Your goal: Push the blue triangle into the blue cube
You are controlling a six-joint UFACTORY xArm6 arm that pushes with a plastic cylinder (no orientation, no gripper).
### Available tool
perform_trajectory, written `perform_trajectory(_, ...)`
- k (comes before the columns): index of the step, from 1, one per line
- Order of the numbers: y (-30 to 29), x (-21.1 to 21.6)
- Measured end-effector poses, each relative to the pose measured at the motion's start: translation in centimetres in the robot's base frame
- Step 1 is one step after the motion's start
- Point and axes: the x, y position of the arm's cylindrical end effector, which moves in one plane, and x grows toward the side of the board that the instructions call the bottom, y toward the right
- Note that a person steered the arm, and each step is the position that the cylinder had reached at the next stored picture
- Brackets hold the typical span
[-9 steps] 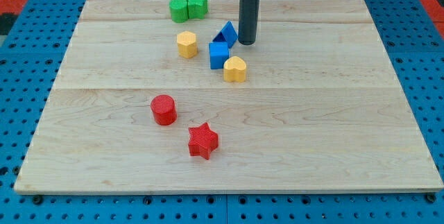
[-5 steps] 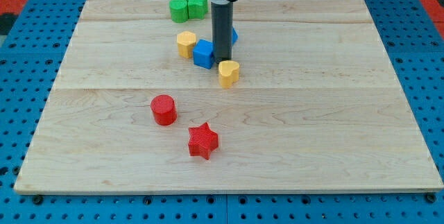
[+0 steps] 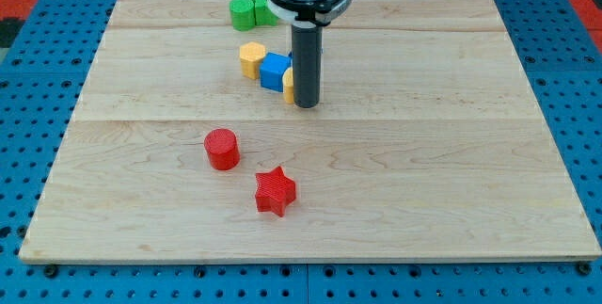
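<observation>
A: End effector: a rod with no jaws. My tip (image 3: 306, 105) sits just right of the blue cube (image 3: 275, 72), covering most of a yellow block (image 3: 289, 85).

B: Blue triangle?

A: Mostly hidden; slivers show. Green blocks (image 3: 250, 10) partly covered.

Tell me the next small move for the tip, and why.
Probably slide my tip back toward the view's right and top. The rod now stands at the right of the blue cube, covers most of a yellow block, and the blue triangle can barely be seen, mostly hidden behind the rod. Backing off should reveal where the triangle lies before any further push.
</observation>
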Motion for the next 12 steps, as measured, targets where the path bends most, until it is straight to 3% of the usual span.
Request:
perform_trajectory(1, 0.2, -0.5)
perform_trajectory(2, 4.1, -6.1)
perform_trajectory(3, 3.5, -10.9)
perform_trajectory(4, -1.6, -10.1)
perform_trajectory(6, -2.6, -14.3)
perform_trajectory(7, -4.8, -12.4)
perform_trajectory(9, -0.5, -11.4)
perform_trajectory(10, 4.0, -16.3)
perform_trajectory(11, 0.0, -20.4)
perform_trajectory(12, -7.6, -19.4)
